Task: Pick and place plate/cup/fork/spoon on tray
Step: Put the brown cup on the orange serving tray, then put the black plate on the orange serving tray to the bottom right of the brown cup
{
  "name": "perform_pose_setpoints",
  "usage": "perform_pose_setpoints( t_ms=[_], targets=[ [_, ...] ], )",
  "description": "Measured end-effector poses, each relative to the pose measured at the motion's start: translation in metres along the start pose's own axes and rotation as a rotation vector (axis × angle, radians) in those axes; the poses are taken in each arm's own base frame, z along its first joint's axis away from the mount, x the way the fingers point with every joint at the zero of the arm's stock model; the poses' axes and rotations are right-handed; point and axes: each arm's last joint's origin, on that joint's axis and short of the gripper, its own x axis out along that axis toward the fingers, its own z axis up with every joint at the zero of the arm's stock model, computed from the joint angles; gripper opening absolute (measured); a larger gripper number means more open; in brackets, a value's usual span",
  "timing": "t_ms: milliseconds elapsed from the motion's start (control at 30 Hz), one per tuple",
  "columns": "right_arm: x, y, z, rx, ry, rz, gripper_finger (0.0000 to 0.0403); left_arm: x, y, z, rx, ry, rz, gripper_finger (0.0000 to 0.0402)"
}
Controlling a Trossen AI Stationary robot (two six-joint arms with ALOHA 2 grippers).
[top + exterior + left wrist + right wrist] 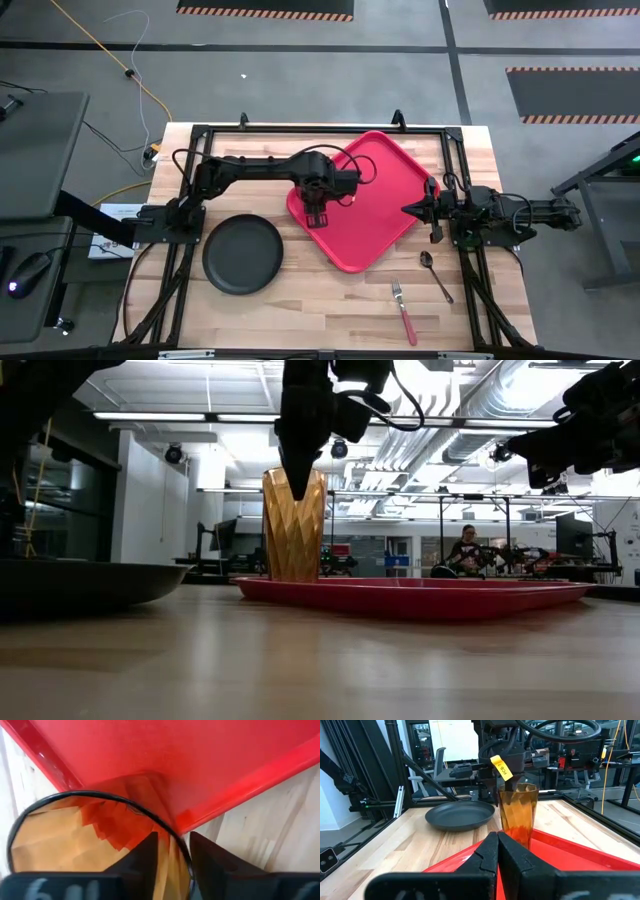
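The amber cup (294,530) stands upright on the red tray (380,185), near its near-left edge. It also shows in the right wrist view (518,812). My left gripper (318,212) is at the cup's rim and is opening. My right gripper (406,211) is shut and empty, level over the tray's right edge, pointing at the cup. The dark plate (243,256) lies flat on the table left of the tray. The spoon (435,275) and the red-handled fork (403,311) lie on the table near the front right. My left gripper is letting go of the cup's wall at the rim (176,837), one finger (145,857) inside the cup and one (207,862) outside. The fingers come from above, pointing down. The cup stands upright, its base (294,576) at tray level.
The tray lies turned at an angle, with bare floor (365,165) toward the far side. A dark frame rail (320,128) runs along the table's far edge. A person (466,550) sits in the room behind the table.
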Motion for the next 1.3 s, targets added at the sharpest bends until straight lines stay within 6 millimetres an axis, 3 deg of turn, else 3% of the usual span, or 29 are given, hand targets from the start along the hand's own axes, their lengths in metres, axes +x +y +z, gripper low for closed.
perform_pose_setpoints(
  t_ms=[167,367,567,767,1033,1300],
  targets=[
    [0.000,0.000,0.000,0.000,0.000,0.000,0.0000,-0.021,0.002,-0.001,-0.004,-0.037,-0.003,0.0159],
    [0.000,0.000,0.000,0.000,0.000,0.000,0.0000,-0.069,0.012,-0.004,-0.062,-0.195,-0.061,0.0193],
    [0.000,0.000,0.000,0.000,0.003,0.000,0.0000,-0.126,0.028,-0.047,-0.189,-0.357,-0.109,0.0200],
    [0.001,0.000,-0.001,0.000,0.012,-0.001,0.0000,-0.162,0.029,-0.094,-0.230,-0.542,-0.050,0.0200],
    [0.001,0.000,-0.001,0.000,0.013,-0.001,0.0000,-0.146,0.033,-0.160,-0.356,-0.681,-0.066,0.0200],
    [0.001,0.000,-0.001,0.000,0.013,-0.001,0.0000,-0.097,0.031,-0.207,-0.319,-0.775,-0.072,0.0200]
  ],
)
